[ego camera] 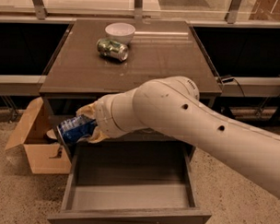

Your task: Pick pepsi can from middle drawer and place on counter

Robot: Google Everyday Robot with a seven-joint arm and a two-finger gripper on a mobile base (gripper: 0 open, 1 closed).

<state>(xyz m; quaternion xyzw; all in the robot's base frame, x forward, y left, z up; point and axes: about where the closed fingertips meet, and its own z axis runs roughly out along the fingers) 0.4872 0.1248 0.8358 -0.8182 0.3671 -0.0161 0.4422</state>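
My gripper [86, 126] is shut on the blue pepsi can [75, 128] and holds it tilted on its side, above the left end of the open middle drawer [128, 196] and just below the counter's front left edge. The drawer is pulled out and its grey floor is bare. The counter [155, 63] is the glossy dark-brown top above it. My white arm [199, 129] reaches in from the right and hides the cabinet front.
A green-silver can [112, 49] lies on its side on the counter next to a white bowl [120, 31] at the back. An open cardboard box [37, 145] stands on the floor left of the cabinet. A railing runs behind.
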